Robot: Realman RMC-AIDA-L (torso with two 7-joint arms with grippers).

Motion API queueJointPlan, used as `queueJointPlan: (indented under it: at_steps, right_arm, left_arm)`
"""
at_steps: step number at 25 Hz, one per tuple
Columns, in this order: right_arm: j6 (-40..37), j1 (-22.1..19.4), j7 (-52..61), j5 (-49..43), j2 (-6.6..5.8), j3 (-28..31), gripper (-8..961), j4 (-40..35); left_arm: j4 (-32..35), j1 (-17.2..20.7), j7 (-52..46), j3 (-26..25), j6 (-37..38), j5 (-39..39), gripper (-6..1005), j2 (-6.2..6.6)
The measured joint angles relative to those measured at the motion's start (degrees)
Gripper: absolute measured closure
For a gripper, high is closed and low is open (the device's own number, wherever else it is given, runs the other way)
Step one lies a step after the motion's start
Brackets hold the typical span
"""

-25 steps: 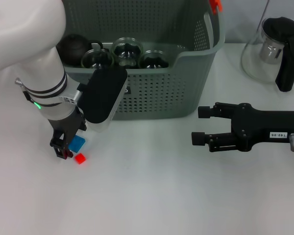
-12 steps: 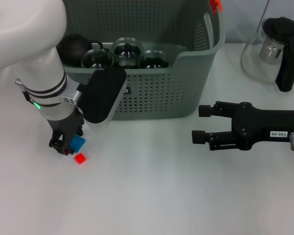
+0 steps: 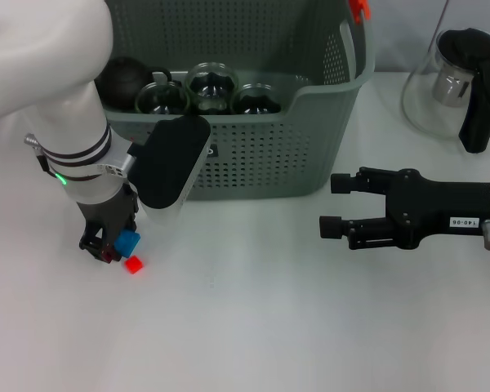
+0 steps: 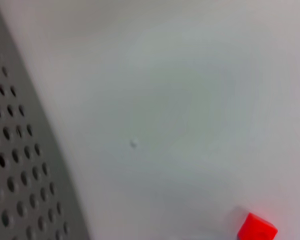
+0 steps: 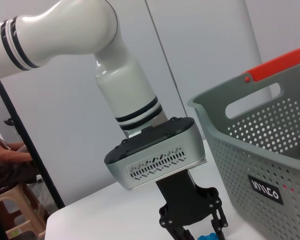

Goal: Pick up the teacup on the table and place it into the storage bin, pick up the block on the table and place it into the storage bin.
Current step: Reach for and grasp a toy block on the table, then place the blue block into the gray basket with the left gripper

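— What's the left gripper [image 3: 108,242] doing, lower left of the head view?

— It's pointed down at the white table [image 3: 253,327], fingers closed narrow on a small blue block [image 3: 128,242]. The right wrist view shows that blue block [image 5: 206,237] between the black fingertips at the bottom edge.

— And the red bit?

— A red block [image 3: 133,264] lies on the table just below-right of the blue one, free of the fingers; the left wrist view has it at lower right [image 4: 256,229].

— The storage bin?

— The grey-green perforated storage bin [image 3: 310,122] fills the top centre, w/ an orange handle clip [image 3: 358,8]. Inside sit glass teacups [image 3: 212,86] and a dark teapot [image 3: 122,77].

— The right gripper?

— The right gripper [image 3: 332,207] hovers mid-right, fingers spread wide, holding nothing. A glass pitcher [image 3: 457,86] stands upper right.
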Motion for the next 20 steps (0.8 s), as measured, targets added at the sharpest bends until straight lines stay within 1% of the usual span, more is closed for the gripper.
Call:
queueJointPlan:
  at_steps: [11,14,16,17,19,20]
  right_arm:
    - [0.00,-0.23,-0.30,0.33,0.00,0.01,8,0.01]
    - [-0.10,-0.43,-0.52,0.64,-0.07,0.01,8,0.01]
    - [-0.26,-0.52,-0.54,0.67,-0.18,0.01,8,0.01]
    - [-0.35,-0.56,-0.54,0.68,-0.26,-0.01,8,0.00]
    - [-0.62,-0.65,-0.55,0.69,-0.45,-0.17,8,0.01]
    - [-0.83,-0.68,-0.55,0.67,-0.58,-0.32,8,0.01]
  left_arm:
    - [0.96,-0.62,-0.98,-1.02,2.74,-0.05,533,0.00]
    - [2.93,-0.38,-1.29,-2.35,4.44,-0.09,565,0.00]
    - [5.27,0.01,-1.64,-4.07,6.59,-0.09,587,-0.06]
    - [6.91,0.25,-1.67,-5.60,8.90,-0.12,598,-0.23]
    - [10.05,0.60,-1.55,-9.28,13.39,-0.25,593,-0.66]
    - [12.01,0.71,-1.38,-12.21,16.74,-0.48,590,-0.98]
